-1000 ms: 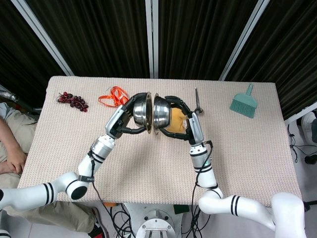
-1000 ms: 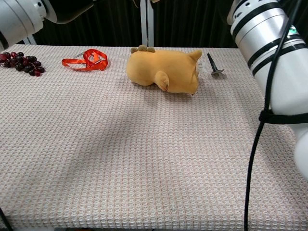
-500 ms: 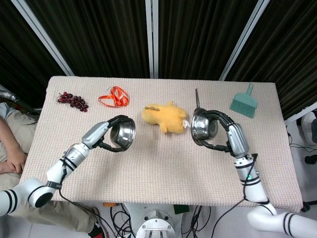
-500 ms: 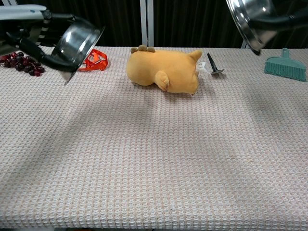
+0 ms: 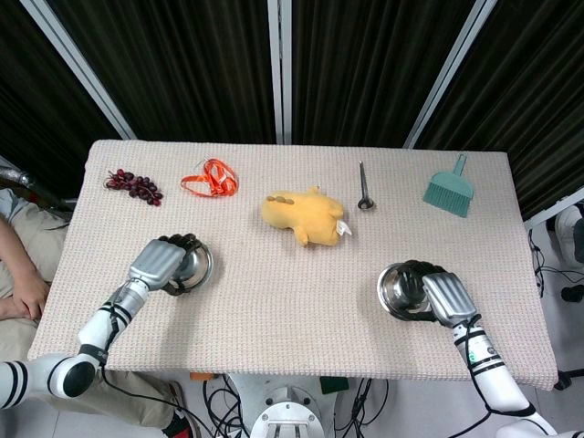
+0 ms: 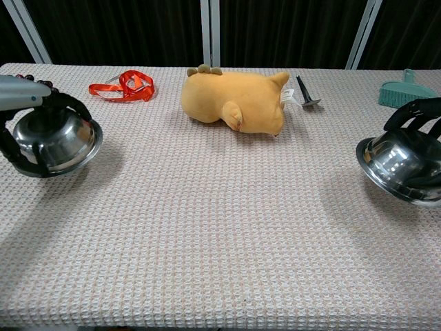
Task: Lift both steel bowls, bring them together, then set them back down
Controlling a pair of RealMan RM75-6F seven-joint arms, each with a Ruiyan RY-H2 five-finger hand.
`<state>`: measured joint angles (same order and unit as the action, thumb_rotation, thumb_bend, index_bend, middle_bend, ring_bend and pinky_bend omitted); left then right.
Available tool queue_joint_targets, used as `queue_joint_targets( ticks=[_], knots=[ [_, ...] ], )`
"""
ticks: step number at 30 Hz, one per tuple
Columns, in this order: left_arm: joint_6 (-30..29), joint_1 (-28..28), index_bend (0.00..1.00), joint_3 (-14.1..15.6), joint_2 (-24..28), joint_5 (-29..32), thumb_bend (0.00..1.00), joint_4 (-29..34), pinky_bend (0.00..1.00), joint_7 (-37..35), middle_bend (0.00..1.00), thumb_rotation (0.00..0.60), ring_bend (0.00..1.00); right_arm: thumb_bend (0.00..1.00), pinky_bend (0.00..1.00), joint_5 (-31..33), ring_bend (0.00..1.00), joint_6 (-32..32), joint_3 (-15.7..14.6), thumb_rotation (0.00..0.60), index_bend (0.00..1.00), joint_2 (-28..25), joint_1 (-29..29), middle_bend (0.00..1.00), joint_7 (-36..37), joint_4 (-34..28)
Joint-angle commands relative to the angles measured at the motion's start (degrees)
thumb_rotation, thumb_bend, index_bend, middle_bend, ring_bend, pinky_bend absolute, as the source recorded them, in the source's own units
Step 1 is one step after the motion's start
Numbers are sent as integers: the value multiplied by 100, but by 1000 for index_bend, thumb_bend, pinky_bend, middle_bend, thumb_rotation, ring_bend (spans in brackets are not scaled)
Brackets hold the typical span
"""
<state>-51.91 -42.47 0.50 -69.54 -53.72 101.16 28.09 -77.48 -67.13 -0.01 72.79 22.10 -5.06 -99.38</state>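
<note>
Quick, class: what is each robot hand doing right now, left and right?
Left hand: holding the left steel bowl by its body.
Right hand: holding the right steel bowl by its body.

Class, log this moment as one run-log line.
left hand: holds left bowl low | right hand: holds right bowl low | bowls far apart

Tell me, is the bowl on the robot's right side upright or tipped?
Tipped well over. In the chest view the right bowl leans toward the middle, the right hand gripping its rounded body.
</note>
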Motion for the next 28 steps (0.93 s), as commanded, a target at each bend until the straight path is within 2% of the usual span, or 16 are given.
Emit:
queue_joint_targets(
  ticks=[1, 2, 3, 4, 5, 6, 7, 9, 11, 17, 20, 23, 24, 27, 28],
  knots=[
    [-75, -332, 459, 168, -241, 654, 248, 48, 615, 855, 564, 600, 492, 466, 405, -2, 389, 96, 22, 600, 593, 121, 20, 493, -23, 115],
    [-8, -390, 330, 201, -241, 760, 247, 68, 580, 960, 502, 600, 467, 446, 390, 11, 367, 152, 9, 600, 520, 115, 30, 453, -39, 118],
    [57, -445, 206, 209, -231, 874, 245, 98, 539, 1018, 417, 600, 424, 406, 350, 26, 305, 227, -13, 600, 405, 92, 45, 378, -58, 105],
    [116, -495, 79, 204, -227, 968, 243, 139, 479, 1033, 287, 600, 347, 360, 308, 41, 234, 317, -39, 600, 299, 47, 64, 303, -69, 73],
    [91, -495, 10, 162, -247, 947, 238, 146, 423, 974, 159, 579, 259, 279, 232, 48, 121, 293, -24, 600, 149, 27, 52, 175, -89, 63],
    [26, -456, 0, 109, -284, 841, 230, 141, 378, 858, 69, 542, 186, 194, 155, 36, 27, 229, 0, 600, 33, 30, 30, 58, -100, 59],
    [-54, -388, 0, 64, -310, 682, 219, 133, 345, 691, 20, 492, 134, 147, 122, -1, 3, 116, 28, 600, 4, 31, -16, 19, -80, 52],
    [-130, -300, 0, 13, -268, 507, 205, 178, 298, 454, 0, 403, 75, 67, 70, -26, 0, 28, 37, 600, 0, -35, -72, 0, -72, -10],
    [-205, -226, 0, -24, -236, 330, 200, 187, 266, 273, 0, 359, 46, 12, 29, -33, 0, -11, 43, 600, 0, -116, -99, 0, -116, -90],
    [-510, 0, 0, -4, -26, 30, 197, 374, 231, 63, 0, 321, 17, 0, 0, -74, 0, -243, 64, 600, 0, -334, -247, 0, -218, -333],
    [-1217, 340, 0, -82, 88, -282, 197, 526, 226, -136, 0, 323, 12, 0, 0, -182, 0, -681, 123, 600, 0, -371, -455, 0, -169, -408],
    [-2487, 917, 0, -216, -77, -1060, 184, 300, 218, -601, 0, 327, 6, 0, 0, -407, 0, -1398, 238, 600, 0, -235, -751, 0, -88, -305],
    [-2972, 1153, 0, -242, -210, -1359, 174, 97, 212, -812, 0, 303, 4, 0, 0, -457, 0, -1649, 273, 600, 0, -149, -868, 0, -80, -233],
    [-3814, 1622, 0, -304, -635, -1800, 162, -488, 200, -1330, 0, 110, 0, 0, 0, -450, 0, -2069, 353, 600, 0, 112, -1086, 0, -141, -4],
    [-3959, 1728, 0, -316, -759, -1858, 161, -654, 199, -1450, 0, 83, 0, 0, 0, -427, 0, -2149, 378, 600, 0, 206, -1131, 0, -185, 88]
  ],
)
